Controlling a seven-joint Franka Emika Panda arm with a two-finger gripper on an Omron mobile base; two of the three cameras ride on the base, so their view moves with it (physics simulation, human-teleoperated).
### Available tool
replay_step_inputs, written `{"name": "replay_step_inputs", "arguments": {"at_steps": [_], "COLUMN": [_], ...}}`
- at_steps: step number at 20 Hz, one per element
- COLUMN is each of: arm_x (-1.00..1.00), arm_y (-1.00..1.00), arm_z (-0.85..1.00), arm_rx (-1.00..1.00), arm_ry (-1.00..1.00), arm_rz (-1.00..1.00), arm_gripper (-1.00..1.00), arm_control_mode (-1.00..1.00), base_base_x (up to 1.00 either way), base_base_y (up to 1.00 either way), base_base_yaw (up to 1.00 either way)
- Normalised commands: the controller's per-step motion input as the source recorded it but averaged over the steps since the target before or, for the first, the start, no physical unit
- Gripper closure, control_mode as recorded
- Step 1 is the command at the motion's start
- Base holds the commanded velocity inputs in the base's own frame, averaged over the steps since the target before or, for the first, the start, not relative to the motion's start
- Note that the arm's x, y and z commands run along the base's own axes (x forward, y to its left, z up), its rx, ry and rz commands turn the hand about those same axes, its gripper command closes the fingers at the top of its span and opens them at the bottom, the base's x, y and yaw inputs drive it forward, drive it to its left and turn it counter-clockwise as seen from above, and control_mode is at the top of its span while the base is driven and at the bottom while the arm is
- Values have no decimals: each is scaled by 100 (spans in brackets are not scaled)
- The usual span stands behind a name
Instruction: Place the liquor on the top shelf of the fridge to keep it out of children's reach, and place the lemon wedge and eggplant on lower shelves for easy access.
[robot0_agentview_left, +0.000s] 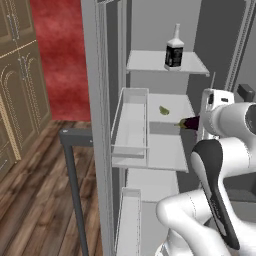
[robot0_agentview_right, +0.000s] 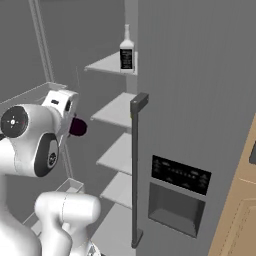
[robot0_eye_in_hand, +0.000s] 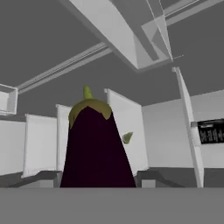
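Observation:
The fridge (robot0_agentview_left: 95, 100) stands open. On its top shelf (robot0_agentview_left: 150, 62) the liquor (robot0_agentview_left: 174, 50) stands upright, and it shows again in the right base view (robot0_agentview_right: 126, 52). A lemon wedge (robot0_agentview_left: 164, 110) lies on the second shelf (robot0_agentview_left: 175, 102). My gripper (robot0_eye_in_hand: 97, 179) is shut on the eggplant (robot0_eye_in_hand: 96, 148), whose green-capped stem end points into the fridge. The eggplant (robot0_agentview_left: 189, 122) hangs at the front of the second shelf, just right of the lemon wedge (robot0_eye_in_hand: 127, 138). From the right, the eggplant (robot0_agentview_right: 77, 126) sticks out of the white hand.
Clear-walled door bins (robot0_agentview_left: 131, 125) line the open left door, close to my arm's left. That door's dark bar handle (robot0_agentview_left: 70, 160) juts out lower left. The closed right door (robot0_agentview_right: 200, 100) with its handle (robot0_agentview_right: 136, 165) bounds the right side. Tan cabinets (robot0_agentview_left: 20, 75) stand far left.

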Motion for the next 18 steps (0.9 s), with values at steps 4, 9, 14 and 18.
{"name": "replay_step_inputs", "arguments": {"at_steps": [4,9,14,18], "arm_x": [56,56,57,60], "arm_y": [-4,0,-6,-15], "arm_z": [-15,-13,-22,-30], "arm_rx": [0,0,0,0], "arm_ry": [-2,0,0,0], "arm_rz": [0,0,0,0], "arm_gripper": [100,100,100,100], "arm_control_mode": [-100,-100,-100,-100], "base_base_x": [0,0,0,0], "base_base_y": [0,0,0,0], "base_base_yaw": [0,0,0,0]}}
